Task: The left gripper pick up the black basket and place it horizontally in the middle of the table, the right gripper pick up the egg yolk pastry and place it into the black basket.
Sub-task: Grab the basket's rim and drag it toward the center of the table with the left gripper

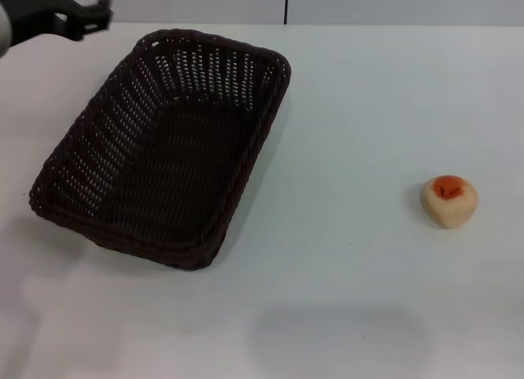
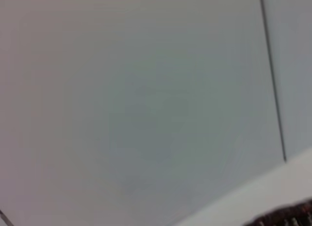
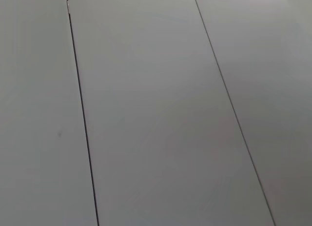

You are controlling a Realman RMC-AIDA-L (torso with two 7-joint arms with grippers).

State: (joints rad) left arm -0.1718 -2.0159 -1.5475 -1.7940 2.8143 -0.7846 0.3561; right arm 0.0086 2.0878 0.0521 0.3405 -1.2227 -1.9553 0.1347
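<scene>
The black basket (image 1: 168, 146) stands upright on the white table (image 1: 352, 109), left of the middle, with its long side running slantwise toward the far edge. It is empty. A bit of its rim shows in the left wrist view (image 2: 288, 218). The left gripper (image 1: 88, 19) hangs in the far left corner, above and behind the basket's far left corner, apart from it. The egg yolk pastry (image 1: 449, 200) lies alone on the table at the right, its orange-red patch facing up. The right gripper is out of view; its wrist view shows only grey wall panels.
A grey panelled wall (image 1: 368, 2) rises behind the table's far edge. The table's far edge also shows in the left wrist view (image 2: 273, 192). A soft shadow (image 1: 340, 338) lies on the table at the front.
</scene>
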